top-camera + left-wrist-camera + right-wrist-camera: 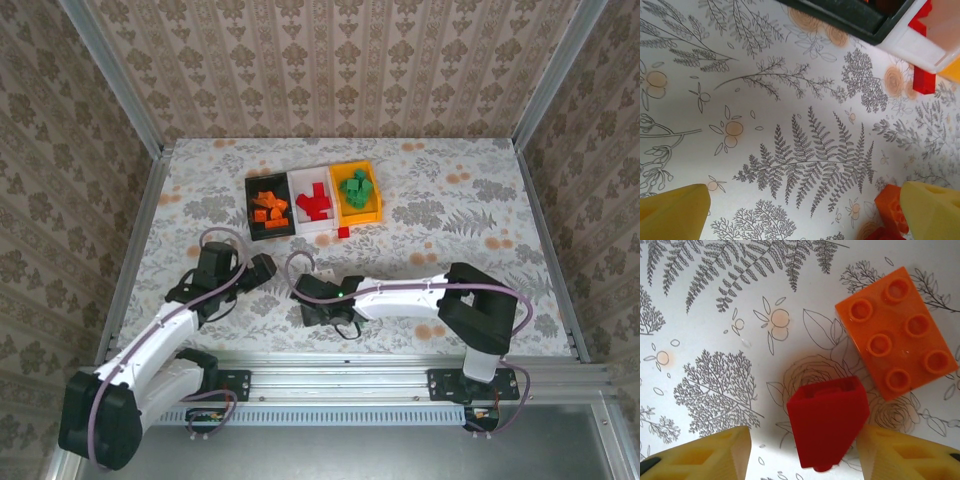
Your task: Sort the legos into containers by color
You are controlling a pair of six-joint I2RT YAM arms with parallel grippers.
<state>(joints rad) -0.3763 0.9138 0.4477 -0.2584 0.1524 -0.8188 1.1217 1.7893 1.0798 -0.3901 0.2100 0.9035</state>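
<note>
My right jaws stand open astride a red lego (827,422), with a gap on its 9 o'clock side; an orange lego (897,332) lies at its 1 o'clock. My left jaws gape wide over the tabletop (790,100). The containers (250,207) sit at 12 o'clock, each holding one colour

Three bins are sitting side by side in a row. The black bin (251,205) is holding orange bricks (270,208). The white bin (315,229) is holding red bricks (314,200). The orange-yellow bin (378,196) is holding green bricks (356,188). A small red brick (343,232) is lying outside, just in front of them. Nearer, an orange six-stud brick (897,332) is lying studs up. A red sloped brick (827,422) is lying just beside it.
</note>
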